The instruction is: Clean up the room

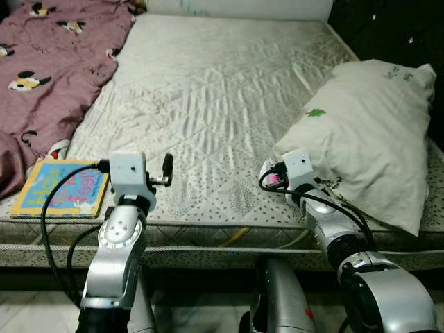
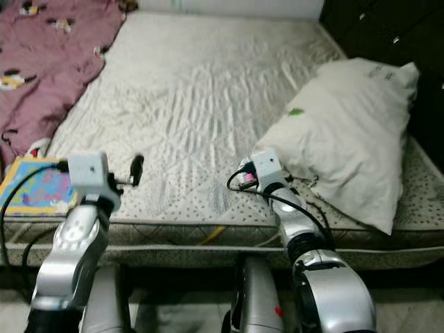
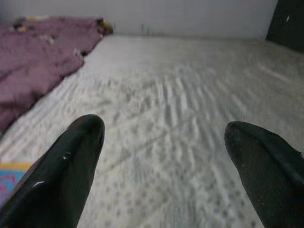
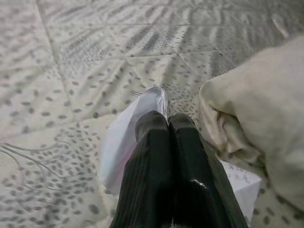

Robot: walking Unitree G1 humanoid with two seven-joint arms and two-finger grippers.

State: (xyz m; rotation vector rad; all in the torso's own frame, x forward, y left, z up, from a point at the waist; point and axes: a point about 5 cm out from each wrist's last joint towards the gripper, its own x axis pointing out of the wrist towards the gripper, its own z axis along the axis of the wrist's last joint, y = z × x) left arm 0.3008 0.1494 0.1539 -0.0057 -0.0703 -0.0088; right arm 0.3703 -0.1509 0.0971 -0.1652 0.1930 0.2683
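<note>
Right gripper [image 4: 167, 124] pinched shut on what looks like a paper wrapper [image 4: 124, 137] beside the pillow [image 1: 368, 132]; lift straight, clear of the mattress [image 1: 208, 97]. Left gripper [image 3: 164, 137] spread open, idle.

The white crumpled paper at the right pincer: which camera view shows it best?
The right wrist view: the white crumpled paper lies close up, pinched between the shut fingers of the right pincer, beside the pillow on the mattress. In the eye views, only a small white and pink bit peeks out by that wrist.
</note>
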